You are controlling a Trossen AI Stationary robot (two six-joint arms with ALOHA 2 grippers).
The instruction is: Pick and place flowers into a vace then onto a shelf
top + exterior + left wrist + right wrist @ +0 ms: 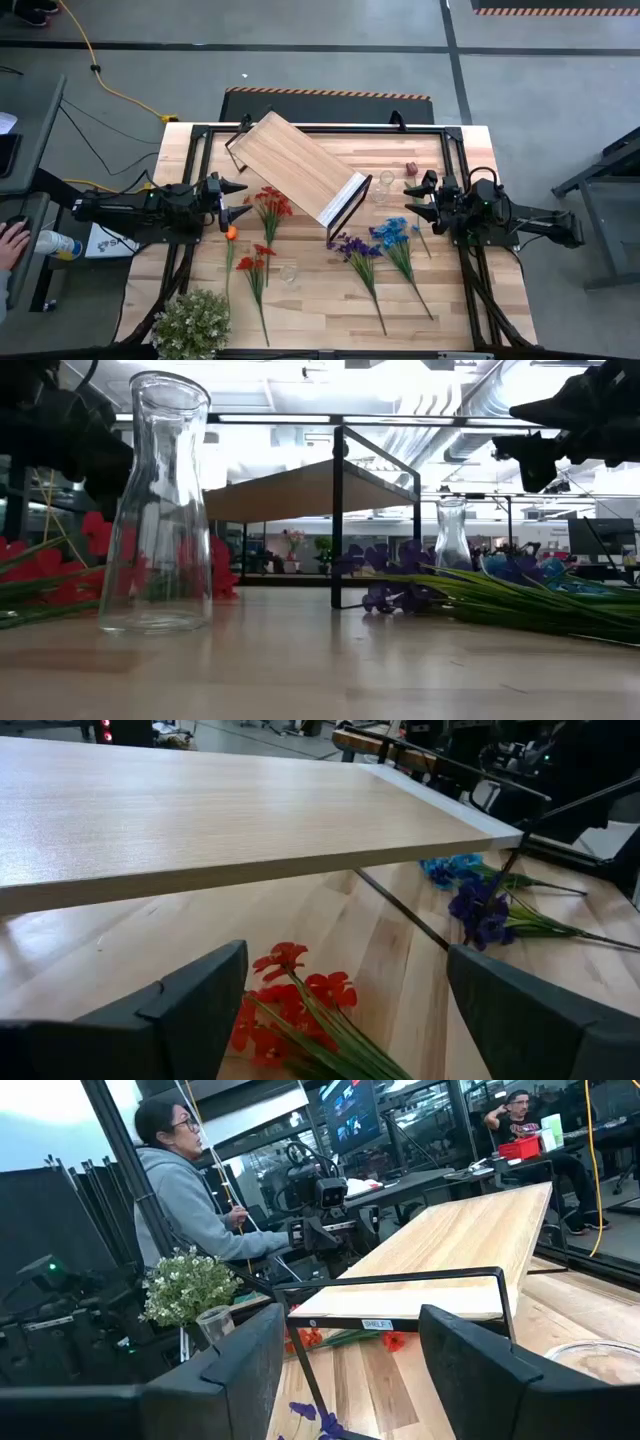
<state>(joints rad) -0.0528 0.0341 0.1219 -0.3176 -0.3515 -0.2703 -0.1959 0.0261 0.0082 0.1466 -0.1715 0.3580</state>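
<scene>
Flowers point(270, 205) flat on table point(320, 300) beside shelf point(297, 165).

- Shelf point(300, 165): lies askew across the table's point(440, 300) far middle.
- Left gripper point(232, 198): at the shelf's left, above the table.
- Right gripper point(417, 200): at the shelf's right.
- Flowers point(268, 208): laid flat on the table in front of the shelf, between the arms.
- Glass vase point(289, 272): upright among the flowers, near front.
- Second glass vase point(386, 182): just right of the shelf.
- Bushy plant point(192, 322): front left corner.
</scene>
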